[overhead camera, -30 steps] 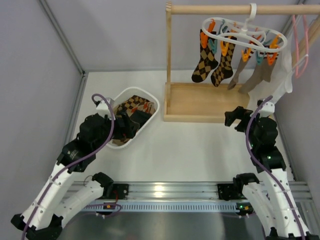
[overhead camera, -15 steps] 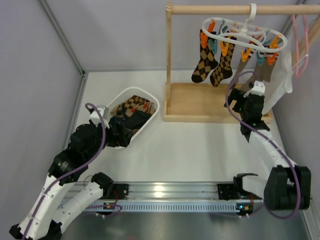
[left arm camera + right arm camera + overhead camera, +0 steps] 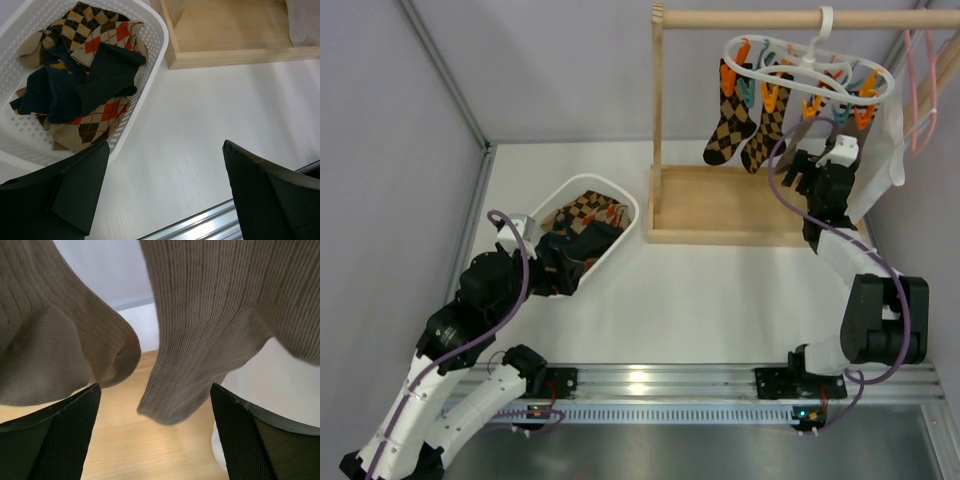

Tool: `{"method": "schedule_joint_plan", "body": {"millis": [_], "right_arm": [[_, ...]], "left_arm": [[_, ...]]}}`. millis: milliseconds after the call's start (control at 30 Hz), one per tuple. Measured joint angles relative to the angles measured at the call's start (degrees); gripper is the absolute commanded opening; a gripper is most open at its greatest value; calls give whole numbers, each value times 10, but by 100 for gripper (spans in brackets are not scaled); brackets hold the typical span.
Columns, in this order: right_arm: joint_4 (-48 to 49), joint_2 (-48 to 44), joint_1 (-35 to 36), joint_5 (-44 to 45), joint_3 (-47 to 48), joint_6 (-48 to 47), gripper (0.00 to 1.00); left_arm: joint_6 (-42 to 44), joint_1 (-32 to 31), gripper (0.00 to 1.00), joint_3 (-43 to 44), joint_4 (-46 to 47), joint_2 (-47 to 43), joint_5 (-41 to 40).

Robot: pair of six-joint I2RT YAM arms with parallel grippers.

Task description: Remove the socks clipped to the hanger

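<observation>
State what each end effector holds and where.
Nothing. Left end effector open, empty; right end effector open, facing two hanging tan ribbed socks, gripping neither.

The top external camera is looking steeply down from above and behind the arms, taking in the whole white table [image 3: 720, 290], with the pale wooden rack base [image 3: 710, 205] at 2 o'clock and the white perforated plastic basket [image 3: 620, 188] at 9 o'clock. The left wrist camera is pointing down from close range, sharing that basket [image 3: 152, 60] at 10 o'clock and the base [image 3: 225, 30] at 1 o'clock. The right wrist camera is sitting very near two ribbed taupe socks [image 3: 200, 340], facing the back wall and catching the same base [image 3: 150, 455] at 6 o'clock.
</observation>
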Motion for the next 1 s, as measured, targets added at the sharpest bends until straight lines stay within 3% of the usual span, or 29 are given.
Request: {"method": "schedule_joint_plan", "body": {"millis": [300,533,633,667,833,933,1000], "right_arm": [[57,12,-2,37,-4,-22,73],[75,30,-12,27,-5,-32,54],[76,41,-14,26,-5,-32,56],[76,43,-14,27,-5,-31,70],[78,47,-17,47,-5,-19,72],[78,54,-17,53,-5,-15,66],[80,62,-17,55,-4,-15,50]], "left_arm": [[-4,0,98,0,0,-7,-11],[-6,0,98,0,0,-7,-14],[-7,0,98,0,0,-7,-18],[-7,0,98,-1,0,-7,-19],[-8,0,99,-2,0,-10,-22],[-8,0,98,-2,0,-10,-22],[-8,0,98,-2,0,-10,-22]]}}
